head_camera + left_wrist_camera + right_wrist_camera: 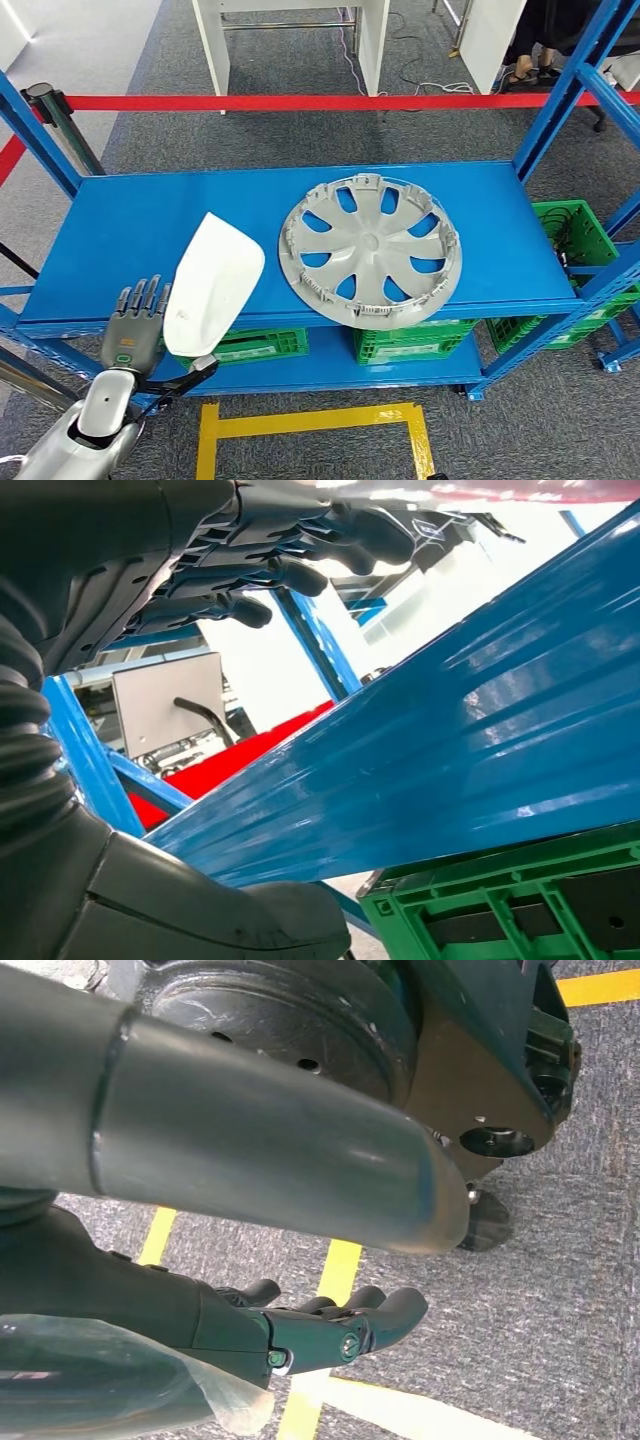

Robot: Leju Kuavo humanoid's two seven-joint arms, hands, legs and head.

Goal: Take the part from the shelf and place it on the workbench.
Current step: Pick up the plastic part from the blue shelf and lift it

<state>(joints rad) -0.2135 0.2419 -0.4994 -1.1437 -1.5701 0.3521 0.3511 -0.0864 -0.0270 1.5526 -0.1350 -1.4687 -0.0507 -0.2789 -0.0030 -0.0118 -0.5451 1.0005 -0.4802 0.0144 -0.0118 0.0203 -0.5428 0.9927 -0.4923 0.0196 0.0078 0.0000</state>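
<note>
On grey carpet, blue shelf (121, 235): grey wheel cover (370, 250) flat at its centre; white part (213, 285) overhanging its front edge, left hand (136, 325) just beside, fingers spread, empty. Green crates (411, 342) beneath. Right hand (332, 1330) hangs empty, fingers loosely extended.

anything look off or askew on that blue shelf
Both parts overhang the blue shelf's front edge. The grey wheel cover's near rim juts past the lip, and the white part lies tilted well over it, beside the left hand. No damage visible.
</note>
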